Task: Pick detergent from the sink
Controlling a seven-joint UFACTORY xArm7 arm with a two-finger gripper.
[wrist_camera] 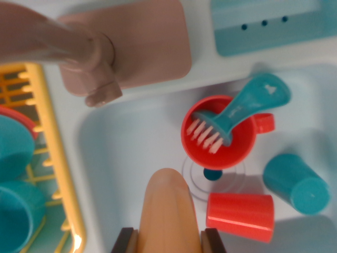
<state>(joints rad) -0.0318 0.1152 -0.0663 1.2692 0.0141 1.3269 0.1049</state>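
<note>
1. Setting: pale blue toy sink basin (131,153), seen from above through the wrist view; a pink faucet (79,47) on its pink base crosses the upper left.
2. Yellow dish rack (55,158) runs down the wrist view's left edge — teal dishes (16,179) sit inside it, with a red rim showing behind them.
3. Teal panel with three dark holes (263,23) at the top right, outside the basin.
4. In the basin: a red cup (221,139) standing upright, opening toward the camera, handle on its right side. A teal brush (245,105) with pale bristles rests across it, bristles down in the cup.
5. Drain (212,175), teal centre, just below the red cup.
6. A red tumbler (241,216) lies on its side beside the drain; a teal tumbler (297,184), also tipped over, lies to its right — near, not touching.
7. Detergent bottle (167,213): orange, rounded top, at bottom centre over the basin floor.
8. Gripper (167,240): dark fingers (125,241) sit on both sides of the bottle, pressed against it — clamped on the detergent.
</note>
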